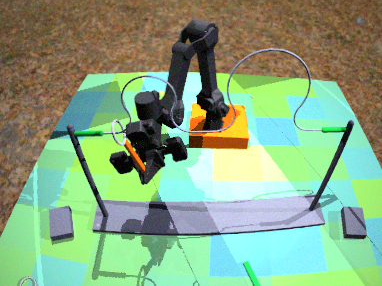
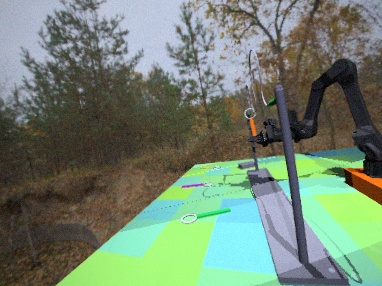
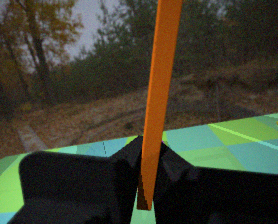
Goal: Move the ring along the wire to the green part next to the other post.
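The white ring (image 1: 118, 132) (image 2: 249, 113) sits around the wire just past the inner end of the left green part (image 1: 90, 132), near the left post (image 1: 86, 167). Its orange handle (image 1: 133, 154) (image 2: 252, 127) (image 3: 159, 95) slants down from the ring. My gripper (image 1: 140, 166) (image 2: 261, 138) (image 3: 146, 141) is shut on the lower end of the handle. The thin grey wire (image 1: 150, 78) loops up and across to the right green part (image 1: 333, 129) at the right post (image 1: 332, 166). I cannot tell whether the ring touches the wire.
The arm's orange base block (image 1: 220, 130) stands behind the wire. A grey base plate (image 1: 225, 215) joins the posts, with small grey blocks (image 1: 61, 223) (image 1: 353, 222) beside its ends. A spare ring on a green stick (image 2: 207, 214) and another on a purple stick (image 2: 192, 185) lie on the table.
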Controlling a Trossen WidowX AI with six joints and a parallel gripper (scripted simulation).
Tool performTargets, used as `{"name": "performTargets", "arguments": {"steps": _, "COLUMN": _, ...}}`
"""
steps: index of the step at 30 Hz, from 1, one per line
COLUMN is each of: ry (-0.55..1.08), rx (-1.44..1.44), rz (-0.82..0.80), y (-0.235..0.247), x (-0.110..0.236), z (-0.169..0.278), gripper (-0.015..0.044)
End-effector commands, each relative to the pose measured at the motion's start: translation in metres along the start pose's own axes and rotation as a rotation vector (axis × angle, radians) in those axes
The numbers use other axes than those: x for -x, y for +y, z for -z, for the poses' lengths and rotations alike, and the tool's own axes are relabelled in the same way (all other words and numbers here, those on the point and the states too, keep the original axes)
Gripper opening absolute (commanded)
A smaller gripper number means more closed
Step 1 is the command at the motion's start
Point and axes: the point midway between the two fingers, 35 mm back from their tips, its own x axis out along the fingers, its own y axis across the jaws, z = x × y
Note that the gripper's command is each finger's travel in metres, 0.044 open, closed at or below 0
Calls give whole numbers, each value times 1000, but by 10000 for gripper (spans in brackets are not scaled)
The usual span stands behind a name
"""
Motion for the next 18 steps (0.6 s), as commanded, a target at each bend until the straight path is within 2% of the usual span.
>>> {"name": "performTargets", "arguments": {"steps": 1, "ry": -1, "rx": -75, "rz": 1, "y": 14, "x": 1, "z": 0, "gripper": -150}}
{"name": "performTargets", "arguments": {"steps": 18, "ry": 169, "rx": -353, "rz": -33, "y": 58, "x": 21, "z": -13, "gripper": -150}}
